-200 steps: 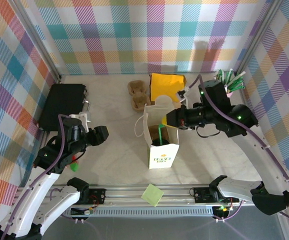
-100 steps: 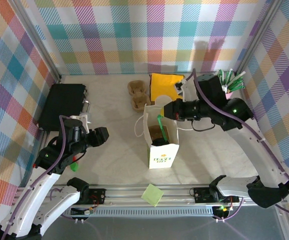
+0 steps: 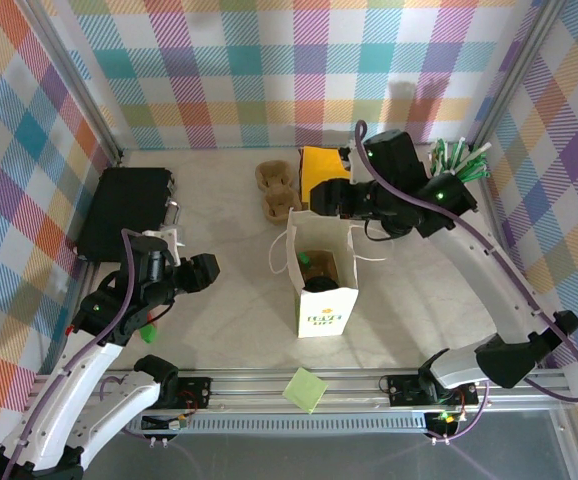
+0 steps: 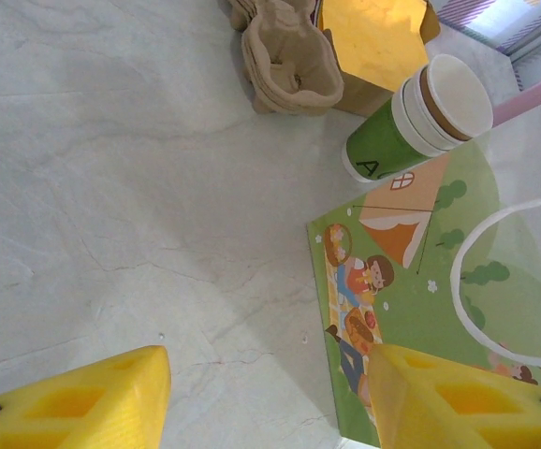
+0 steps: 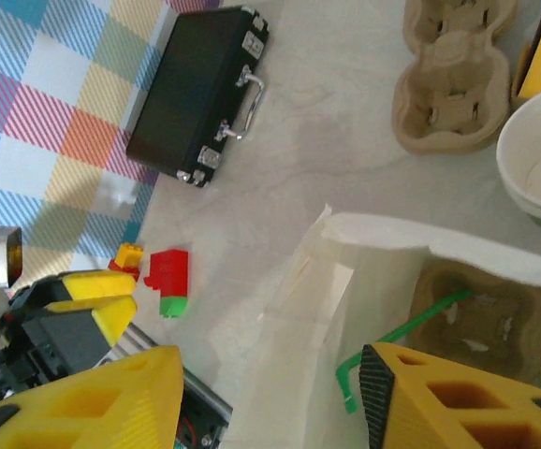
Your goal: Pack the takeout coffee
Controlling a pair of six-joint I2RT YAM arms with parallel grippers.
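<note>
The white paper bag (image 3: 326,300) stands open in the middle of the table. Inside it lie a brown carrier (image 5: 481,313) and a green bent straw (image 5: 397,335). The takeout coffee is hidden; a dark round shape (image 3: 321,284) sits low in the bag and I cannot tell what it is. My right gripper (image 3: 319,195) (image 5: 270,393) hangs open above the bag's far rim with nothing between its fingers. My left gripper (image 3: 207,270) (image 4: 266,402) is open and empty, well above the table left of the bag's picture side (image 4: 420,281).
A stack of green-and-white cups (image 4: 411,122), spare pulp carriers (image 3: 279,190) and a yellow box (image 3: 331,165) stand behind the bag. There is a black case (image 3: 124,210) at far left and a pink cup of sticks (image 3: 459,165) at far right. Toy bricks (image 5: 163,276) lie by the left arm.
My right gripper has opened and let go of the green straw, which now rests in the bag. It has pulled back from the bag. The left arm has not moved.
</note>
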